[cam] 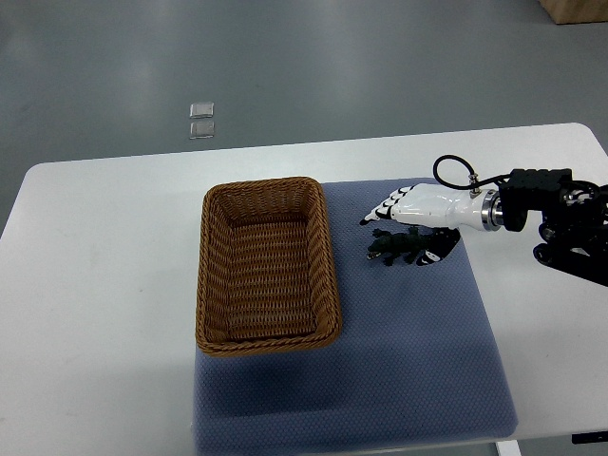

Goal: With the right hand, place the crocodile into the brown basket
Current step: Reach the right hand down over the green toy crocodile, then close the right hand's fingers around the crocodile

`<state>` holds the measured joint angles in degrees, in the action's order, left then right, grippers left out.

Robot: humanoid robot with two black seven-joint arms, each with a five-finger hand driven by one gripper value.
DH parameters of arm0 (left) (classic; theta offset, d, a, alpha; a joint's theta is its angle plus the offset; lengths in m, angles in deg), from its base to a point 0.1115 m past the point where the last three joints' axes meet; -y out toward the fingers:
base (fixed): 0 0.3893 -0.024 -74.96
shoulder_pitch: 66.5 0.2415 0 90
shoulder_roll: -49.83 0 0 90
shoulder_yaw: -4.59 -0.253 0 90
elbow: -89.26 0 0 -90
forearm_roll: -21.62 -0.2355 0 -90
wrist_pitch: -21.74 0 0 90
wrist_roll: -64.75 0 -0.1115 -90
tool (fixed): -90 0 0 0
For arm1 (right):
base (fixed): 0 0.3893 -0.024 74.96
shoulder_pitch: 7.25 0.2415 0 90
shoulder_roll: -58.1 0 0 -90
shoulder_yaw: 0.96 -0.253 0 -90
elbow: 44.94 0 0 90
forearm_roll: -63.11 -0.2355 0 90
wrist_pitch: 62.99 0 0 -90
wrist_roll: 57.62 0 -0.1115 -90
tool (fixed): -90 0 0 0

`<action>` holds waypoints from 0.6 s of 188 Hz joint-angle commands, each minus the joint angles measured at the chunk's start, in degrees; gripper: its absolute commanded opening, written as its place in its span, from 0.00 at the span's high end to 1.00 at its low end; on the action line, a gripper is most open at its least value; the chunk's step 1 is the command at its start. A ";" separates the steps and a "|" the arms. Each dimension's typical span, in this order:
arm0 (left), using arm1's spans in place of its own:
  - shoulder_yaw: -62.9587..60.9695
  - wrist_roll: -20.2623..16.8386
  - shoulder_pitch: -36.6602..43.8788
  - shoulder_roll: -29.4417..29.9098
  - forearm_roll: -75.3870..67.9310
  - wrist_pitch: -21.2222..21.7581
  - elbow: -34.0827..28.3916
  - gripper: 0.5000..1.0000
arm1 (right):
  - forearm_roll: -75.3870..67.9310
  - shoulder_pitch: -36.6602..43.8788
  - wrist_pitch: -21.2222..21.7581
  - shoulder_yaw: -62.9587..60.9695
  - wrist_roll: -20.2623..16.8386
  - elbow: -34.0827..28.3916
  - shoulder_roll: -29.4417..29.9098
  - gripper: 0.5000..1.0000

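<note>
- White table with blue mat; brown basket on the mat's left part.
- Right hand, fingers spread, just above the dark crocodile; contact unclear.

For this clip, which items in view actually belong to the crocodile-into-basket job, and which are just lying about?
Part of the job:
- crocodile, dark toy lying on the blue mat, right of the basket
- brown basket, wicker, empty
- right hand, over the crocodile, not clearly gripping it

Just lying about:
- blue mat under the basket and toy
- two small clear packets on the floor beyond the white table
</note>
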<state>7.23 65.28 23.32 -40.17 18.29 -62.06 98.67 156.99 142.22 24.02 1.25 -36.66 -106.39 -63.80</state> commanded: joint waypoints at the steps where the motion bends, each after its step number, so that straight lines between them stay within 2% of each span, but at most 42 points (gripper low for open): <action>1: 0.00 0.00 0.00 0.00 -0.01 -0.05 0.00 0.00 | 1.04 0.12 -0.44 0.77 0.05 0.10 0.17 0.14; 73: 0.00 0.00 0.00 0.00 -0.01 0.04 0.00 0.00 | 1.21 2.75 -2.28 6.66 0.05 2.39 2.81 0.15; 113: 0.00 0.00 0.00 0.00 -0.01 -0.05 0.00 0.00 | 1.56 3.81 -2.46 8.51 0.05 3.26 3.34 0.20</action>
<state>7.23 65.28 23.32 -40.17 18.29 -62.06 98.67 158.27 145.47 21.59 8.83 -36.61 -103.35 -60.74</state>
